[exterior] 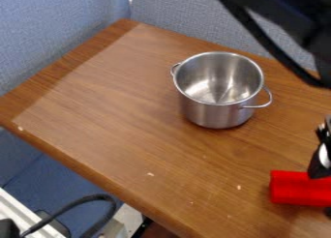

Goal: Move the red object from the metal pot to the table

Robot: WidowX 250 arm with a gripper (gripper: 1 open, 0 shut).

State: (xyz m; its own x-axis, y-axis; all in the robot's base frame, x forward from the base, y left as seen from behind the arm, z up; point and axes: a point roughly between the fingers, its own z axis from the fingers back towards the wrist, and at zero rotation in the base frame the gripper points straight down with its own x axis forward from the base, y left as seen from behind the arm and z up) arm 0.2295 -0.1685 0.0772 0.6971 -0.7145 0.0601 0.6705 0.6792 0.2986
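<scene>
Small bright red rectangular block (300, 188) on brown wooden table (104, 97): prob light, stiff, grip across short sides; fingers' (319, 157) state can't tell

This looks like a lab or office test corner. A plain wooden counter (116, 97) stands against blue-grey fabric partition panels (181, 14), with dark cables (58, 218) trailing below its front edge.

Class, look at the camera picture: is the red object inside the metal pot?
No: the red object lies on the table near the right edge, and the metal pot shows an empty interior.
</scene>
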